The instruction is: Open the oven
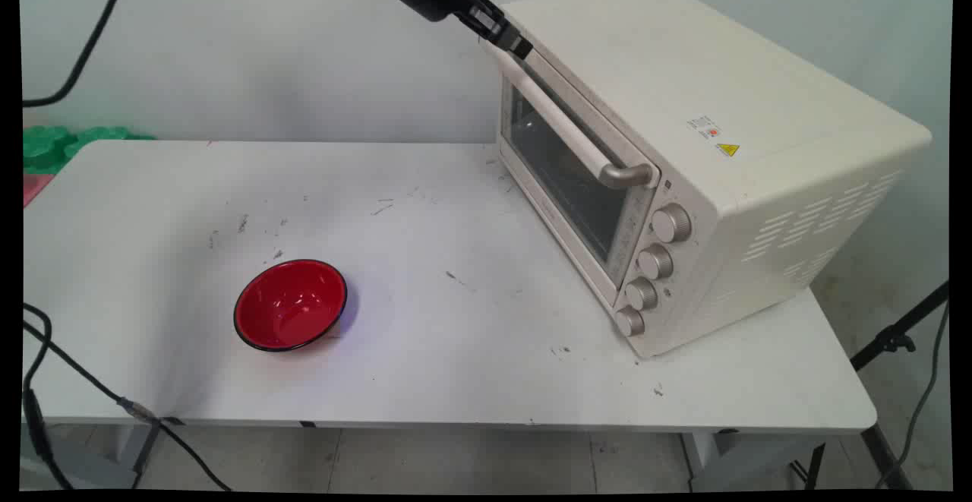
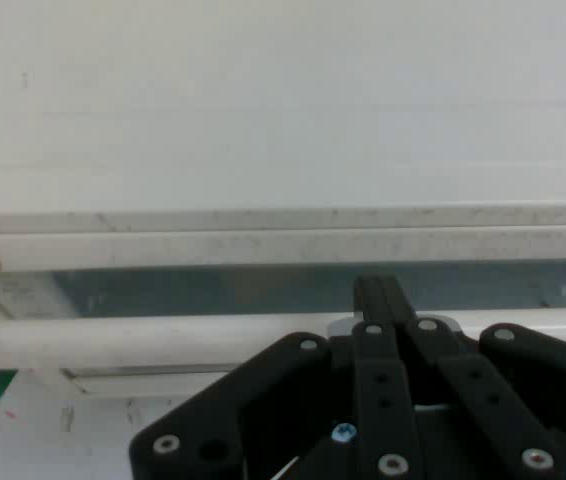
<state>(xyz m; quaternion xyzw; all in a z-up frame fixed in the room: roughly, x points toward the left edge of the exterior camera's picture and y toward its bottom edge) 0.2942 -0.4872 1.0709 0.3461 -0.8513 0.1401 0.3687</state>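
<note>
Your claw [image 1: 521, 45] sits at the top far end of the oven door, its black fingers drawn together with no gap showing, pressed against the door's upper edge just above the handle [image 1: 566, 131]; nothing is held between them. Beside it, the cream toaster oven [image 1: 706, 153] stands angled on the desk's right side, boxy and smooth, with a glass door, a pale round bar handle on metal ends, four silver knobs down its front and vent slits on the side. Well apart, on the scuffed white desk [image 1: 471, 365], you have a glossy red bowl [image 1: 291, 305] with a dark rim, upright. Black cables [image 1: 68, 369] trail over the desk's near left edge.
</note>
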